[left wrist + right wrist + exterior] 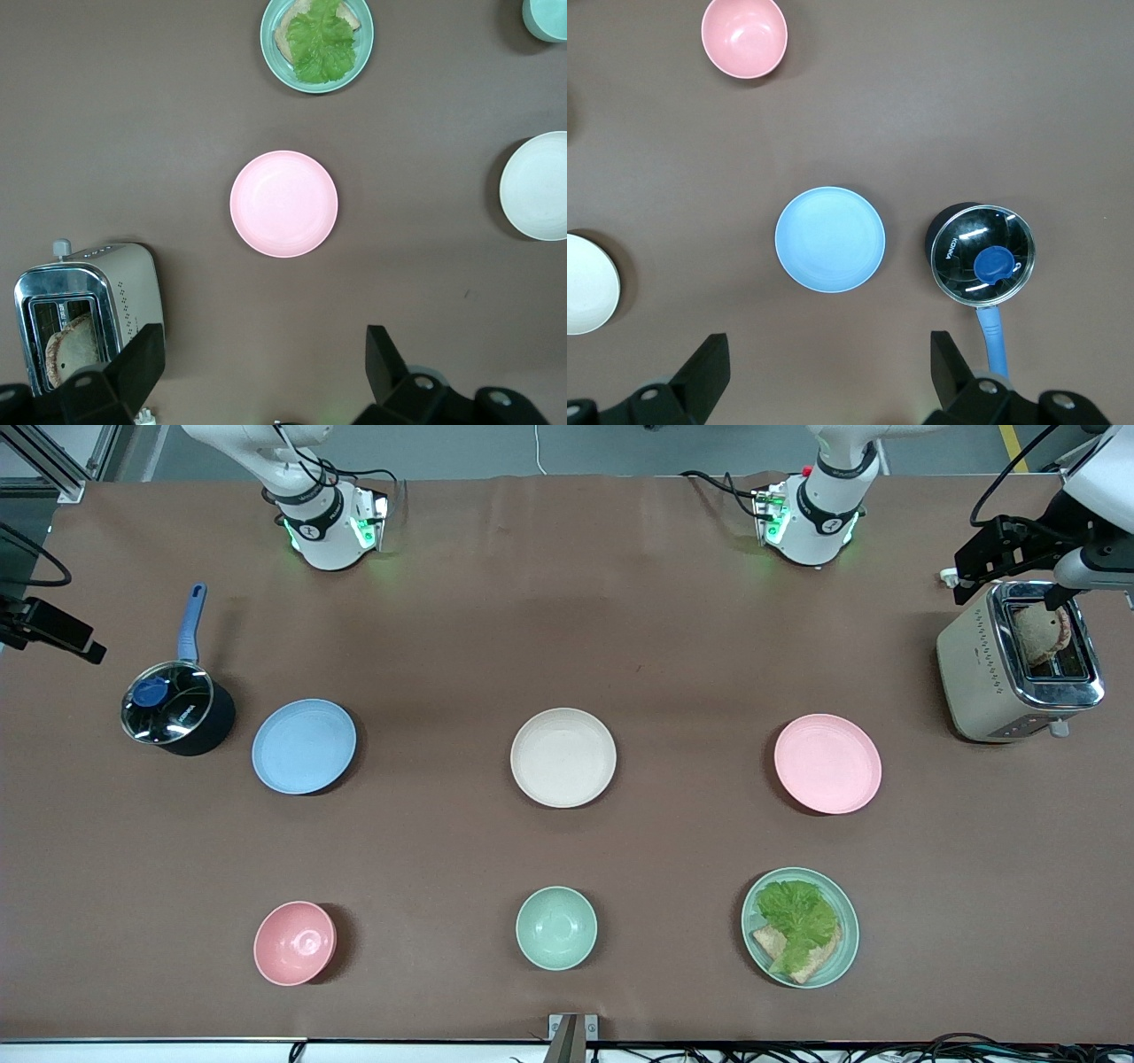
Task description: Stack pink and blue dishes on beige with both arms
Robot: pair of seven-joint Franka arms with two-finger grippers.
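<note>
Three plates lie in a row across the middle of the table. The light blue plate (304, 746) (830, 239) is toward the right arm's end. The beige plate (563, 757) (539, 186) (585, 283) is in the centre, and the pale pink plate (827, 763) (283, 204) is toward the left arm's end. All three are bare and apart. My left gripper (263, 350) hangs open high over bare table beside the pink plate. My right gripper (828, 354) hangs open high over bare table beside the blue plate. Both grippers show in the front view.
A black pot with a glass lid (177, 708) stands beside the blue plate. A toaster (1019, 660) holding bread stands beside the pink plate. Nearer the front camera sit a pink bowl (294, 942), a mint bowl (556, 927) and a mint plate of lettuce and bread (800, 926).
</note>
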